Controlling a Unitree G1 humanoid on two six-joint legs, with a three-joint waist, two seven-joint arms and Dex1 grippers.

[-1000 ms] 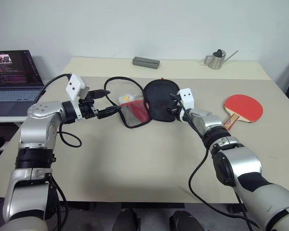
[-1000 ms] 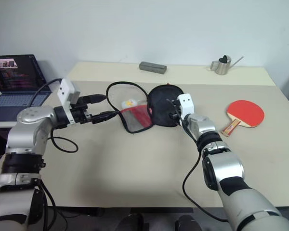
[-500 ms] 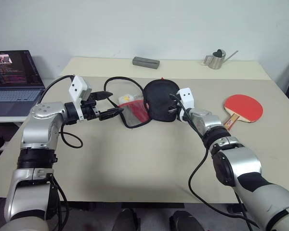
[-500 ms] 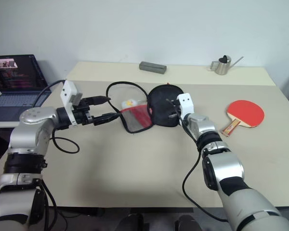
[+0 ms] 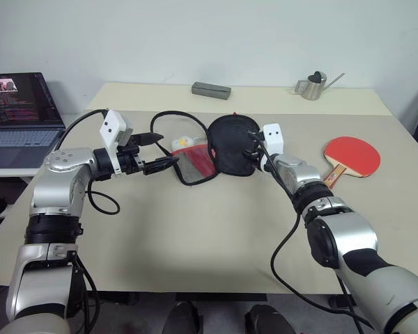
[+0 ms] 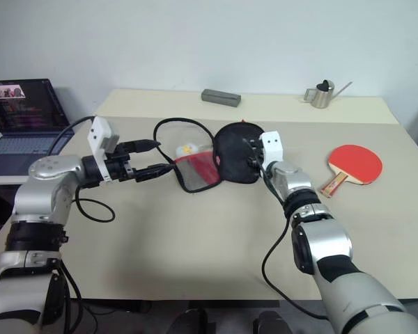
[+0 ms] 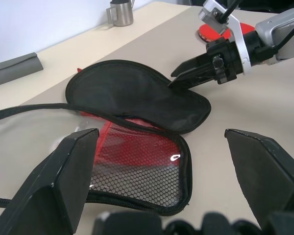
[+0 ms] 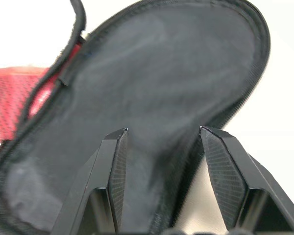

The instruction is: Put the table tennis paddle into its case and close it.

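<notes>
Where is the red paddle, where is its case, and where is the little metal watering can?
table tennis paddle (image 5: 353, 154), left eye view, on its red rubber face.
case (image 5: 230, 146), left eye view, on the black flap.
watering can (image 5: 311, 86), left eye view, on its metal body.

Silver-grey jointed arms with black bands, white camera boxes at wrists, black claws, looping black cables

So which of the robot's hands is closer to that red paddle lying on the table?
The right. The right gripper is at the black case, with the paddle lying farther out on its right. The left gripper hovers open beyond the case's far side.
</notes>
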